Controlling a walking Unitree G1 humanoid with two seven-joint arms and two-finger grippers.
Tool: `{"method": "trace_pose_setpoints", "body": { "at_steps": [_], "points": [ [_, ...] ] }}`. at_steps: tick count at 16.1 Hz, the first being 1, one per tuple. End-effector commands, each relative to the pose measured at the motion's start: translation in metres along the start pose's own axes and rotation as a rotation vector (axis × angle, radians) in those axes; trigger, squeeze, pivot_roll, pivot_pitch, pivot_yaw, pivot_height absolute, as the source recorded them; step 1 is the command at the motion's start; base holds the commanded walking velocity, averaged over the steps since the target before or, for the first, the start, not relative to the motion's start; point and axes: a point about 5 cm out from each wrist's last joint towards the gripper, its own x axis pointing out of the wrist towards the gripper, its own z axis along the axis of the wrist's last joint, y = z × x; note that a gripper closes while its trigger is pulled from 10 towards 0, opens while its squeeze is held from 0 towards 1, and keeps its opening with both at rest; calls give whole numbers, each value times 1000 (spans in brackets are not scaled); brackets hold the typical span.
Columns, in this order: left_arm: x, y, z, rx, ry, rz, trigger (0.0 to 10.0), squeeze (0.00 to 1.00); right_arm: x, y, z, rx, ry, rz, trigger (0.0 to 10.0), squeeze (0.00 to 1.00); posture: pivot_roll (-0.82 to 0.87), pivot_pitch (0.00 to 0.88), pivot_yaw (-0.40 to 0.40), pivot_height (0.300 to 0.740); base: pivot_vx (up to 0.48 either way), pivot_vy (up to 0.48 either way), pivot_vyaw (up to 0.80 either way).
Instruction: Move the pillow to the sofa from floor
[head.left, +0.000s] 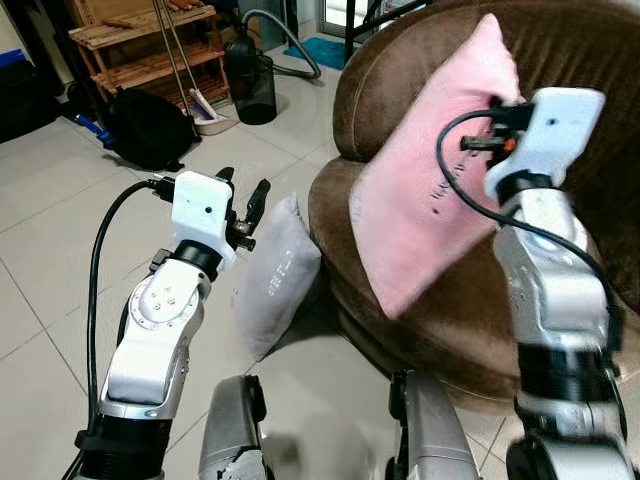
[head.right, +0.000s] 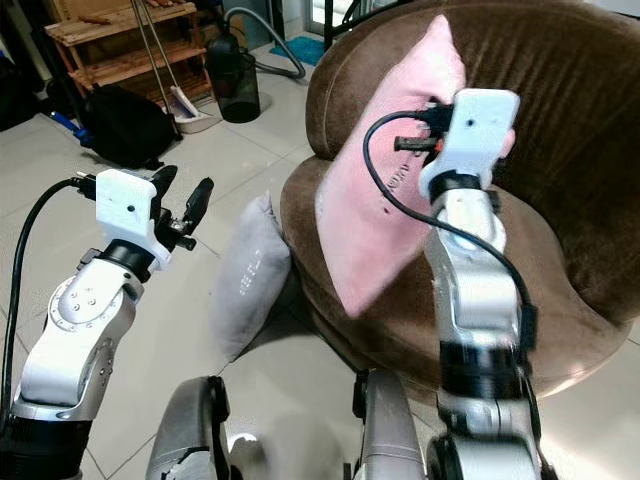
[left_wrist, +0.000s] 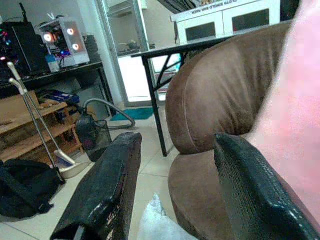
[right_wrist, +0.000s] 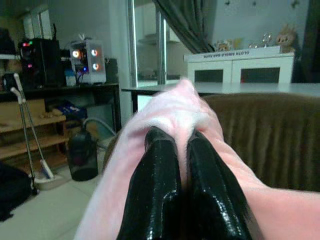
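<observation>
A pink pillow (head.left: 430, 190) hangs tilted over the seat of the round brown sofa (head.left: 580, 90), its lower corner near the seat's front. My right gripper (right_wrist: 182, 165) is shut on the pink pillow's upper edge, which bunches up between the black fingers (right_wrist: 155, 190). A grey pillow (head.left: 275, 275) stands on the tiled floor, leaning against the sofa's front left. My left gripper (head.left: 243, 195) is open, raised above and just left of the grey pillow, with nothing between its fingers (left_wrist: 107, 190).
Behind on the left are a wooden shelf rack (head.left: 140, 45), a black bag (head.left: 150, 125), a broom with dustpan (head.left: 205, 105) and a black vacuum cleaner (head.left: 250, 75). A black table leg (left_wrist: 155, 110) stands behind the sofa. My own legs (head.left: 235, 430) show at the bottom.
</observation>
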Motion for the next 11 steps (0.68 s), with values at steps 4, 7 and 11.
{"method": "trace_pose_setpoints", "body": {
  "at_steps": [4, 7, 11],
  "points": [
    [0, -3, 4, 23, -25, 7, 10000, 0, -25, 15, 8, 34, -2, 18, 10000, 0, -92, 0, 29, 644, 0, 0, 0],
    [1, -5, 12, 40, -56, 15, 10000, 0, -36, 17, -2, 53, 57, -9, 10000, 0, -74, 5, 29, 669, 0, 0, 0],
    [2, -3, 13, 51, -65, 9, 10000, 0, -35, 12, 1, 58, 53, -35, 10000, 0, -71, 4, 39, 694, 0, 0, 0]
  ]
}}
